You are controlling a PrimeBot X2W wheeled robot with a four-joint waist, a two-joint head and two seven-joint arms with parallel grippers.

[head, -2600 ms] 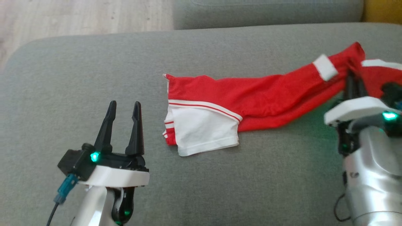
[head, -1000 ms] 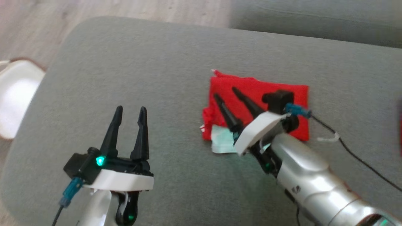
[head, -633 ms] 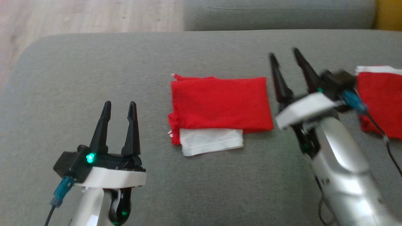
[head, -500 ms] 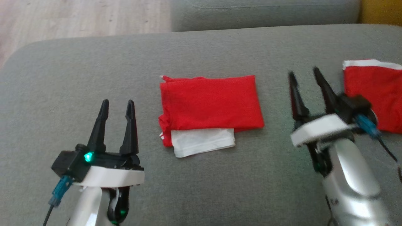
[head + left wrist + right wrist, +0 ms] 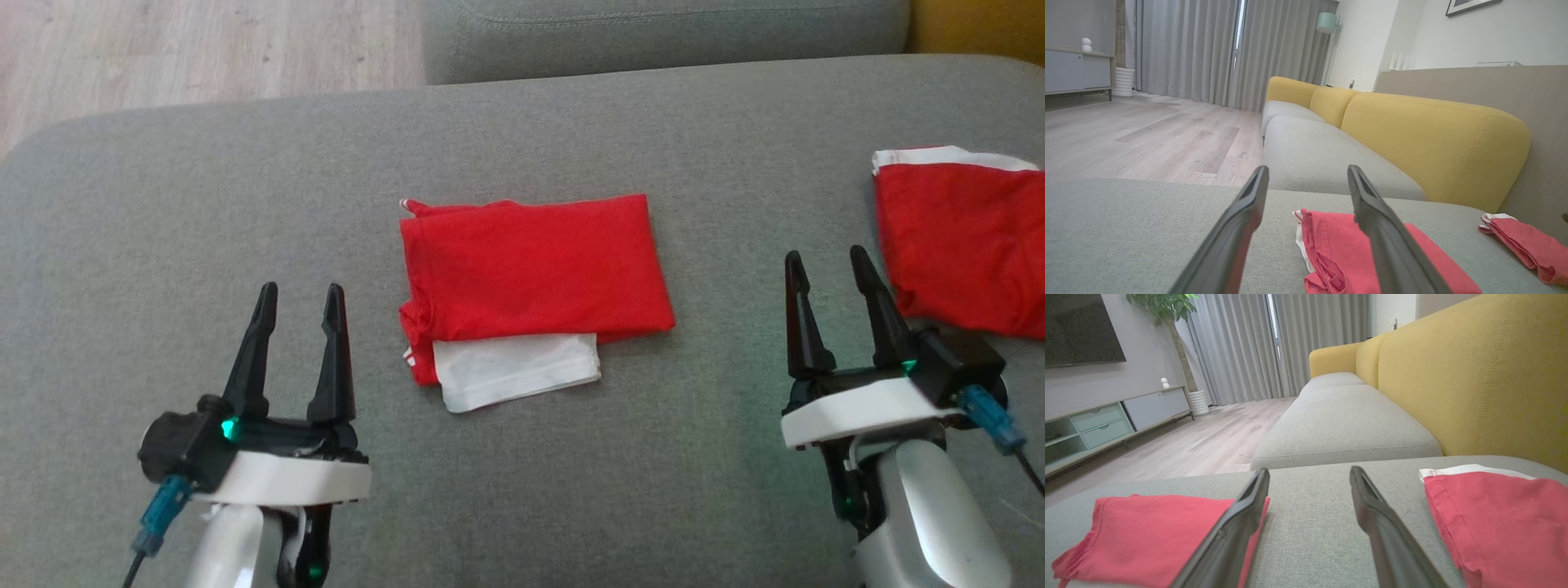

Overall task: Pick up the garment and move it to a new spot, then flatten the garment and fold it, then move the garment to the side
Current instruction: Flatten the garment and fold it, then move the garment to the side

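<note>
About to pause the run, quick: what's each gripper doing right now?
Left gripper: open, holding nothing.
Right gripper: open, holding nothing.

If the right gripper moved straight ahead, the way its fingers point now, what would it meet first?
Probably nothing soon: the right gripper points at bare sofa cushion between the folded garment and the second red garment. Height above the cushion is unclear.

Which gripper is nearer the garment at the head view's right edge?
Right. Right gripper: just left of the edge garment. Left gripper: far left, beyond the middle garment.
</note>
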